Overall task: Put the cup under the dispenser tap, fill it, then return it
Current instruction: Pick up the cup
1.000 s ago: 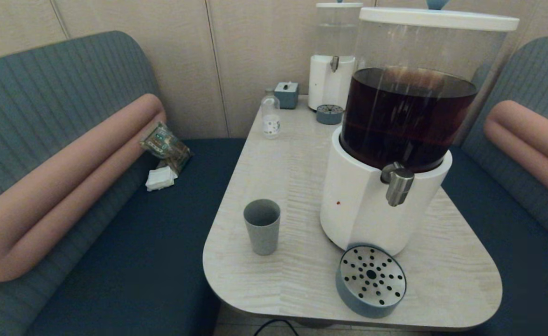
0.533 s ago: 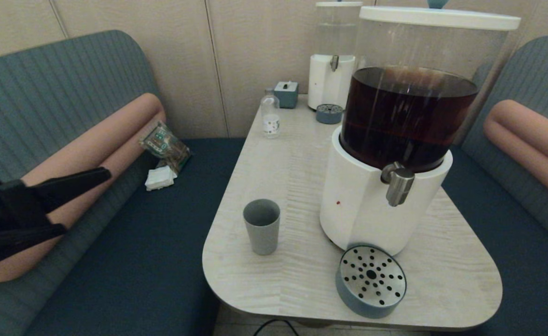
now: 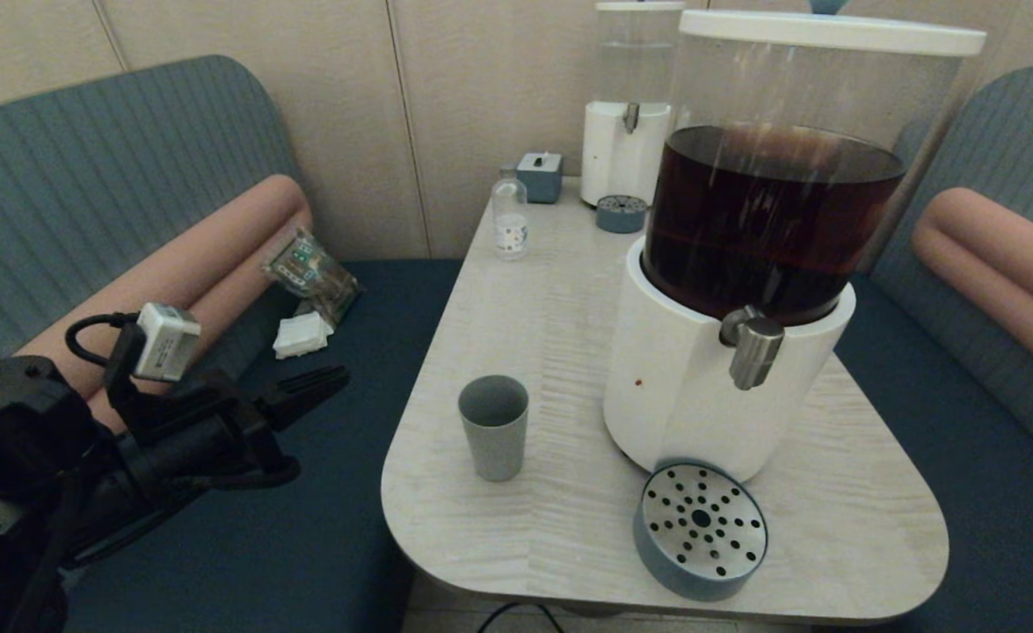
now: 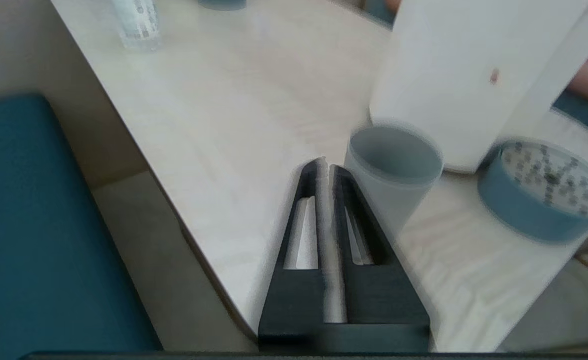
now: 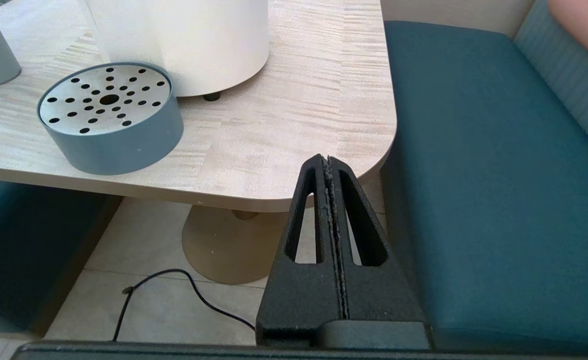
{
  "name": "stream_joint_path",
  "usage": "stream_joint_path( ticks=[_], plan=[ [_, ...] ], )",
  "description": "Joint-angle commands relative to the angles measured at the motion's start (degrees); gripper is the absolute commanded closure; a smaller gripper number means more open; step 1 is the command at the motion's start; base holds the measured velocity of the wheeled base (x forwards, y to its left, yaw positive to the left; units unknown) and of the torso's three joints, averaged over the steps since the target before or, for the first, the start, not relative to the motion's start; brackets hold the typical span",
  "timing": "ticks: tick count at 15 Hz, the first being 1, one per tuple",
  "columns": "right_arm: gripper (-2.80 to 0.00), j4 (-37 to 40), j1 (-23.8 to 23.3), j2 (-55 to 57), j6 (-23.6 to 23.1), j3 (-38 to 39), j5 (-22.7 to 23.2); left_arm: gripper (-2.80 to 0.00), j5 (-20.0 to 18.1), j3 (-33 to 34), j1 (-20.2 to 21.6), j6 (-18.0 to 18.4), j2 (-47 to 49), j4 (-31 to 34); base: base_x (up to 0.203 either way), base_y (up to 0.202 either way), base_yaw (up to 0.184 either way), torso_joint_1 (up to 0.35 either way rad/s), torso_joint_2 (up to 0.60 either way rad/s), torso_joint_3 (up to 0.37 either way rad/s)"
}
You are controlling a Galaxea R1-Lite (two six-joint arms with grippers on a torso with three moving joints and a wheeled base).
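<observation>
On the table [image 3: 569, 290] in your head view, the cup [image 3: 493, 426] stood left of the dispenser tap [image 3: 752, 347]; your left gripper [image 3: 327, 381] hovered over the bench. Left wrist view: jaws pressed together, empty, near the cup. Right wrist view: right gripper [image 5: 328, 161] closed near the table edge.

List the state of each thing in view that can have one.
cup: upright, empty, beside the big dispenser, not under its tap.
tap: nothing pouring.
big dispenser: partly full, dark liquid, lid on.
drip tray: bare.
left gripper: shut, empty, short of the cup.
right gripper: shut, empty.
</observation>
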Motion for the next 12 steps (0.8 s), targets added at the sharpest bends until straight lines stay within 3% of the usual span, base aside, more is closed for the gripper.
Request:
stream_joint_path(
  ticks=[1,4,7,12],
  plan=[
    [0.00,0.0,0.0,-0.1,0.0,0.0,0.0,-2.80,-0.4,0.9,0.0,0.1,4.3,-0.8,0.000,0.000,0.000,0.000,0.00,0.000],
    [0.00,0.0,0.0,-0.1,0.0,0.0,0.0,-2.80,-0.8,0.3,0.0,0.4,7.5,-0.8,0.000,0.000,0.000,0.000,0.00,0.000],
    [0.00,0.0,0.0,-0.1,0.0,0.0,0.0,-2.80,-1.9,-0.5,0.0,3.1,12.3,-0.8,0.000,0.000,0.000,0.000,0.00,0.000],
    [0.00,0.0,0.0,-0.1,0.0,0.0,0.0,-2.80,-7.1,-6.5,-1.6,4.1,19.8,-0.8,0.000,0.000,0.000,0.000,0.00,0.000]
  ],
)
